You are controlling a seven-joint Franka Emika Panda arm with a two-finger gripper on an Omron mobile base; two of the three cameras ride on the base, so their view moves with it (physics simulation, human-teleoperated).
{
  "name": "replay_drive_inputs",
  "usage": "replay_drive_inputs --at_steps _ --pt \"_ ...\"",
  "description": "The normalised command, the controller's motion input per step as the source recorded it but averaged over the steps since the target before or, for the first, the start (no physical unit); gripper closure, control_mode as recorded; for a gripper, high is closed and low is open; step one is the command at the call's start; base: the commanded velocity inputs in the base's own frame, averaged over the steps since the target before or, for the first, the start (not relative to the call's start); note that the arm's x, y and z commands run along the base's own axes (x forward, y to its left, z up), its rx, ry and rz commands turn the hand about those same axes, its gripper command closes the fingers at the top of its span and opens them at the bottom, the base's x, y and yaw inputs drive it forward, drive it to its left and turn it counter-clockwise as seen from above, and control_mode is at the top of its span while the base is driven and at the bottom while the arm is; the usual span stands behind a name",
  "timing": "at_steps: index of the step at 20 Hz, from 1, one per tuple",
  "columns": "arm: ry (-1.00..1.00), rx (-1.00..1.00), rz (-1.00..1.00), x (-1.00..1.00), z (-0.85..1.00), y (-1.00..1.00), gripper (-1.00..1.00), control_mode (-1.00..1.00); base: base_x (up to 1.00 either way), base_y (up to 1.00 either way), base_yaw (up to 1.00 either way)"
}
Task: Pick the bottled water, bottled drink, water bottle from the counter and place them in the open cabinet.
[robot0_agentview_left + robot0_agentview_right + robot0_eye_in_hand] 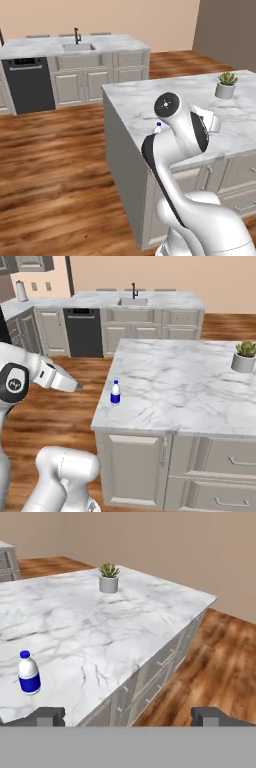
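One bottle, the bottled water (29, 672), stands near the table (125, 632) edge; the gripper (127, 716), spread wide, must reach down to it first.

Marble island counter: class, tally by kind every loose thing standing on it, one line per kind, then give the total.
On the counter:
Bottled water: 1
Potted plant: 1
Total: 2
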Motion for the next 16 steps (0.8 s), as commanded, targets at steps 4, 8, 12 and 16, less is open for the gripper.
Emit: replay_drive_inputs --at_steps 4,8,12,16 --pt "0.00 0.00 0.00 0.00 0.00 0.00 -1.00 1.00 0.28 0.28 -0.25" --pt "0.00 0.00 0.00 0.00 0.00 0.00 -1.00 1.00 0.31 0.09 -0.17" --pt "0.00 0.00 0.00 0.00 0.00 0.00 -1.00 1.00 0.27 0.08 -0.14" --pt "0.00 0.00 0.00 0.00 0.00 0.00 -1.00 1.00 0.03 0.03 -0.02"
